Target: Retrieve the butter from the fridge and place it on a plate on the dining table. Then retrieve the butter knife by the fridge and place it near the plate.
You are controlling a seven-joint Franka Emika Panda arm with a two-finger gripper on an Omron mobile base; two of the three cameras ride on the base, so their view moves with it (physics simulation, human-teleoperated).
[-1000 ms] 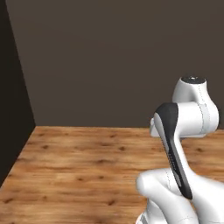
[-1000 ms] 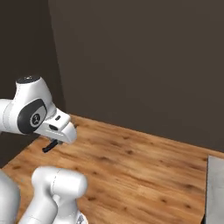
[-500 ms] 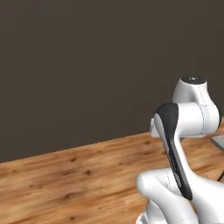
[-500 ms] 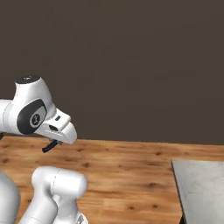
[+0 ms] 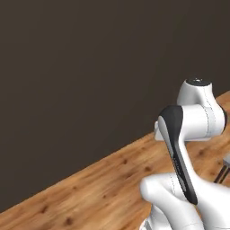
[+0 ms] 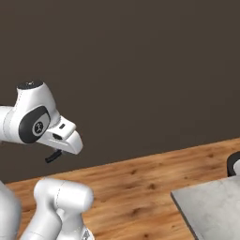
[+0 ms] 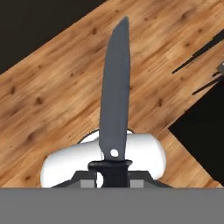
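A plain dark wall [image 5: 90, 81] fills the background, and a wooden plank floor [image 5: 103, 188] runs along its foot. The floor serves as the landmark here. In the right base view a grey slab-like surface [image 6: 211, 206] juts in at the lower right over the floor, with a dark rounded thing just showing at its far right edge (too little of it is visible to name).

The gripper [image 6: 53, 156] hangs above the floor, carried out from the arm's white wrist in front of the wall. In the hand view it is clenched on the butter knife [image 7: 116, 96]: the dark handle end sits pinched between the finger tips at the bottom, and the long grey-dark blade points up and away, held clear above the floor planks and touching nothing else. A small pale hole shows near the base of the blade.

Also over the floor in the hand view, thin dark lines [image 7: 197, 54] cross the planks at the upper right (what they belong to cannot be told), and a black area covers the floor's lower right.
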